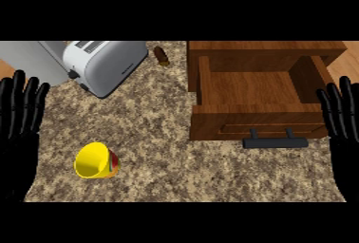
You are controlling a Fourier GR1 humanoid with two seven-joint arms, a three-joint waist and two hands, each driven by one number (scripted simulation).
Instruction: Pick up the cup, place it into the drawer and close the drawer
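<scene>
The small yellow cup with a red patch on its side [96,161] stands upright on my speckled stone counter, at about seven o'clock in my view, its open mouth facing up. The brown wooden drawer with a black bar handle [261,111] stands pulled open at about two o'clock, its inside bare, well apart from the cup

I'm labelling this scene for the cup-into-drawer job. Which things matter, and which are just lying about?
Job: yellow cup standing upright; open wooden drawer; drawer handle.
Lying about: toaster; small brown bottle.
</scene>
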